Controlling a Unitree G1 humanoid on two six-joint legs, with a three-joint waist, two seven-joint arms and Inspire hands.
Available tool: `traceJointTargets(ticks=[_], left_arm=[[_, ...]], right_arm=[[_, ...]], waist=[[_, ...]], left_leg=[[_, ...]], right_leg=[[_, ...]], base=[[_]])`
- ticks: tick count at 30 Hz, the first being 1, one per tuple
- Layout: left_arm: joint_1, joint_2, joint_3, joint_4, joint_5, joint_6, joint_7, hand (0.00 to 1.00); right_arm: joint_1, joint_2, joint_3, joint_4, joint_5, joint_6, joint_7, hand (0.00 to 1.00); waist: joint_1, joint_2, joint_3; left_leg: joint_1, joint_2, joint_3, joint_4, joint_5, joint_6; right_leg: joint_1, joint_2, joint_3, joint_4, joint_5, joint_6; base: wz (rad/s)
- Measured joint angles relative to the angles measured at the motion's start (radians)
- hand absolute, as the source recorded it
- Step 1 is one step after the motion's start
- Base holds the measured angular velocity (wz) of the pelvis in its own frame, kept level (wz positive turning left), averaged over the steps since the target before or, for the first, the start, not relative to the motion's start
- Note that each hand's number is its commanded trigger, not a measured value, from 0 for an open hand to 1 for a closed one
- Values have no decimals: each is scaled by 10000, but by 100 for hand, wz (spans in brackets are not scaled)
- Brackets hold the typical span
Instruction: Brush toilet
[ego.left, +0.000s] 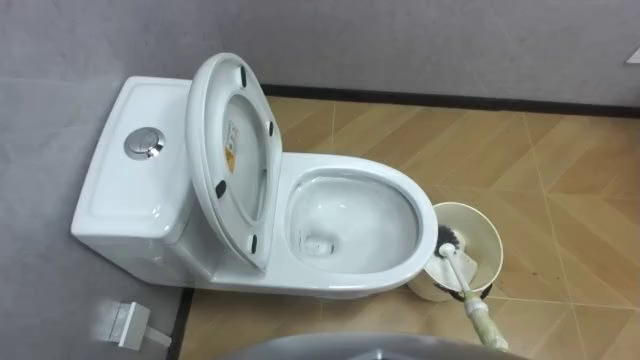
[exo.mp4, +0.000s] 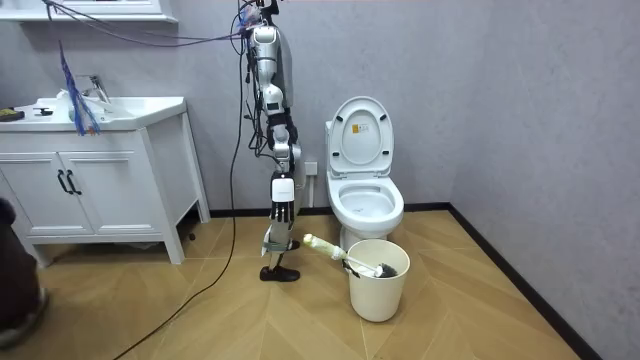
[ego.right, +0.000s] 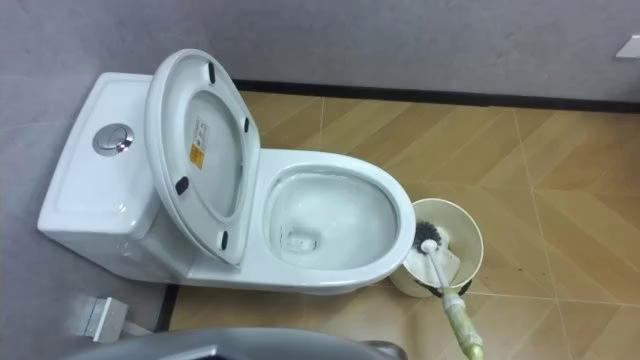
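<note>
Brush: in bucket, handle out toward 5 o'clock.
R hand: nearer, hanging at side; open/shut can't tell.

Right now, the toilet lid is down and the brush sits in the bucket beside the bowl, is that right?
Not quite. The toilet lid is up, leaning back toward the tank, as the left eye view shows. The brush does sit in the bucket beside the bowl.

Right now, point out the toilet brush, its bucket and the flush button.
toilet brush (ego.left: 449, 239), left eye view, bristle head.
bucket (ego.left: 481, 230), left eye view, inner wall.
flush button (ego.left: 144, 144), left eye view, centre.
</note>
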Motion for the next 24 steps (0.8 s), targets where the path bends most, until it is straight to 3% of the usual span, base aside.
traceJointTargets(ticks=[11, 17, 24], left_arm=[[-217, 10, -67, -60, -160, -61, 44, 0], [-229, 16, -39, -55, -428, -241, 415, 0], [-282, 21, 49, -24, -559, -739, 1071, 0]], right_arm=[[-113, -63, 167, -18, 22, -254, -439, 0], [-86, -73, -686, -112, 781, -779, -1419, 0], [108, -77, -1435, -1447, 1432, -1629, -2799, 0]], waist=[[209, 58, 33], [127, 168, 30], [78, 204, 5]], left_leg=[[-91, 4, 46, -25, 1, 0], [-164, 4, 12, -17, 2, -1], [-212, 23, 160, -28, 3, 1]], right_leg=[[-125, 8, 24, 3, 0, 0], [-162, 7, -2, -15, 0, 0], [-305, 13, 112, 7, 0, 0]], base=[[0], [2], [-6]])
